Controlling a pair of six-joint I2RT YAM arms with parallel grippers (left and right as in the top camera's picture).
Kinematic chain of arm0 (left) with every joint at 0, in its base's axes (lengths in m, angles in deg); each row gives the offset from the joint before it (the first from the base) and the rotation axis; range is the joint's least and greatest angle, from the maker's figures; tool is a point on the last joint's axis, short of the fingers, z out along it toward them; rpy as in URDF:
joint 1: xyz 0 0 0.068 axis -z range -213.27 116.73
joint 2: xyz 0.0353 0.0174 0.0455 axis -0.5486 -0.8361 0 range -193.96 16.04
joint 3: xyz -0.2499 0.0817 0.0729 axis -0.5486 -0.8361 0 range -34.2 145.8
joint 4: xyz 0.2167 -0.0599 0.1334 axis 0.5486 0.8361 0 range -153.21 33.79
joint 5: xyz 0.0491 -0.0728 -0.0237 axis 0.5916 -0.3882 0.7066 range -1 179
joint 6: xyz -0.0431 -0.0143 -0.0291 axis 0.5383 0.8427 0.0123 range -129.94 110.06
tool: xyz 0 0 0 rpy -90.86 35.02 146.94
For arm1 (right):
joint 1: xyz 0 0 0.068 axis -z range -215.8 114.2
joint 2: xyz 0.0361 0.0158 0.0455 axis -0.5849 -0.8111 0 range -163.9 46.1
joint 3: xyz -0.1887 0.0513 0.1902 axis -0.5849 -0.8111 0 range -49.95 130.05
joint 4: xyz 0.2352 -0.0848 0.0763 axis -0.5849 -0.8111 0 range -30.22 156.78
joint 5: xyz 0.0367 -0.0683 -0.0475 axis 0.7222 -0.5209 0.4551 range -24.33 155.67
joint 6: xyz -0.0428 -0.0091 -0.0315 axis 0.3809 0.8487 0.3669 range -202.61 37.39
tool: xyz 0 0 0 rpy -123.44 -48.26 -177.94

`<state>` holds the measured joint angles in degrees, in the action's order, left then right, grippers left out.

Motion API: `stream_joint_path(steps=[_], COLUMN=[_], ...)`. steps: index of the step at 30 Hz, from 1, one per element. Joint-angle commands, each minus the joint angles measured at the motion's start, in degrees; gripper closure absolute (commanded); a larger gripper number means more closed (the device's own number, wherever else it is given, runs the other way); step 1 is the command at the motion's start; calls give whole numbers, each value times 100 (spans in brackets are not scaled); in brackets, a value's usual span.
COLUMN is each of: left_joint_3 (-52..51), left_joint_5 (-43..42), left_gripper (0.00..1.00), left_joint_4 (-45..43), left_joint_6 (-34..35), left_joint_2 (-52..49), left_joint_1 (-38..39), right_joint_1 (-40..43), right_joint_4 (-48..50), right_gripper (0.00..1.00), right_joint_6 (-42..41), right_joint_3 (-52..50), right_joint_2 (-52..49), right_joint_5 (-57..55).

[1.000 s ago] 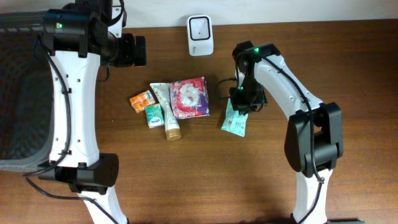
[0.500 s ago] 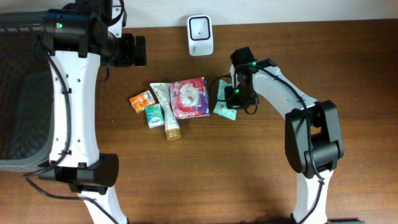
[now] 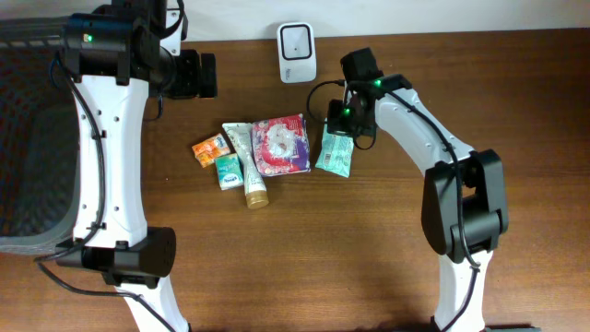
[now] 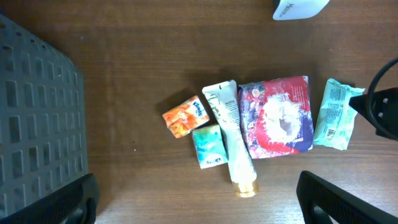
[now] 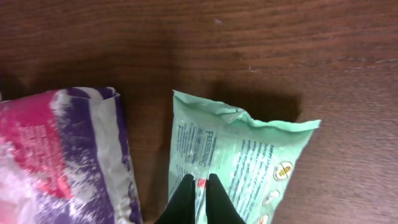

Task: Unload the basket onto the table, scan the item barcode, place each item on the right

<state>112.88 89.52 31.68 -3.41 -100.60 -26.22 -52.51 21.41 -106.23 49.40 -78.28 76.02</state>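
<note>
My right gripper (image 3: 343, 132) is shut on one end of a mint-green wipes packet (image 3: 334, 154), its black fingertips (image 5: 186, 190) pinching the wrapper (image 5: 249, 155). The packet casts a shadow on the wood and sits just right of the pink-and-purple packet (image 3: 280, 144). A white barcode scanner (image 3: 297, 41) stands at the back edge, a little left of the packet. My left gripper (image 3: 198, 76) hovers open at the back left, with nothing between its fingers (image 4: 50, 199). From that wrist the green packet (image 4: 334, 115) shows at the right.
A white tube (image 3: 247, 166), an orange packet (image 3: 210, 148) and a small teal box (image 3: 228, 171) lie left of the pink packet (image 4: 280, 118). A grey mesh basket (image 3: 28, 138) fills the left edge. The right arm's black cable loops beside the scanner.
The right gripper has carried the green packet left and toward the back, ending close beside the pink packet and nearer the scanner. The left arm has not moved.
</note>
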Motion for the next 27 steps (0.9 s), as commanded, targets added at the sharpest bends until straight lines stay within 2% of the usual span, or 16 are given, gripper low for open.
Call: stream_joint_path(steps=[1, 4, 9, 12, 14, 17, 21, 23, 24, 27], left_joint_3=[-4, -4, -4, -4, -4, -4, -4, -4, -4, -4], left_joint_5=[37, 37, 37, 37, 37, 37, 37, 37, 37, 37], left_gripper=[1, 1, 1, 1, 1, 1, 1, 1, 1, 1], left_joint_4=[-7, -7, -7, -7, -7, -7, -7, -7, -7, -7], left_joint_6=[31, 31, 31, 31, 31, 31, 31, 31, 31, 31], left_joint_2=[-2, -2, -2, -2, -2, -2, -2, -2, -2, -2], left_joint_1=[7, 0, 7, 2, 2, 2, 2, 2, 2, 2], right_joint_1=[-114, -136, -133, -129, -129, -129, -208, -295, -358, -437], right_joint_4=[-87, -428, -1093, -1792, -2629, -3158, -2918, -2608, -2398, -2212], right_gripper=[96, 96, 96, 96, 96, 87, 86, 87, 92, 93], right_joint_6=[-109, 142, 1357, 1438, 1436, 1353, 804, 807, 804, 448], right_joint_3=[-216, -225, -186, 254, 826, 997, 525, 282, 166, 17], right_joint_2=[-282, -339, -328, -295, -273, -275, -275, -275, -275, -275], right_joint_5=[-74, -66, -50, -50, -50, -46, -35, 175, 184, -107])
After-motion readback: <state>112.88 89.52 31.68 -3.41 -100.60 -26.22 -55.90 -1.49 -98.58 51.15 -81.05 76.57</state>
